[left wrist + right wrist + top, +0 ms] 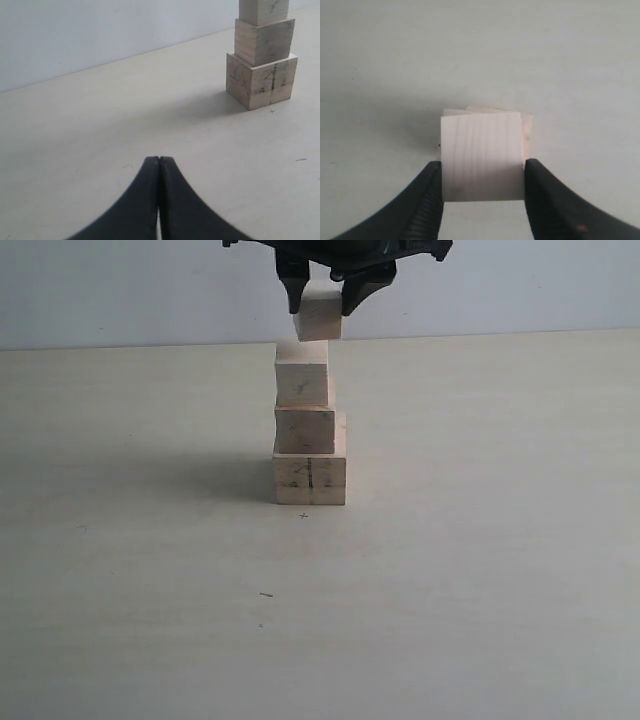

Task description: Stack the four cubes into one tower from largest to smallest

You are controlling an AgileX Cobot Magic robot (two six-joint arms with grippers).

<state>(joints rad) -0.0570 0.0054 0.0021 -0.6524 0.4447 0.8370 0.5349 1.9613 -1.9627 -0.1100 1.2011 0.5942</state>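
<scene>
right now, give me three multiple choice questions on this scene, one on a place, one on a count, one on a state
1. Where is the smallest pale wooden cube relative to the stack of pale wooden cubes?
A. beside it
B. above it, between the right end effector fingers
C. under it

2. How many cubes make up that stack on the beige table?
A. two
B. four
C. three

3. The left end effector is:
A. shut, empty
B. open
C. shut on a cube

Answers:
1 B, the exterior view shows it gripped over the stack.
2 C, three stepped cubes stand there.
3 A, its fingers meet with nothing between.
</scene>
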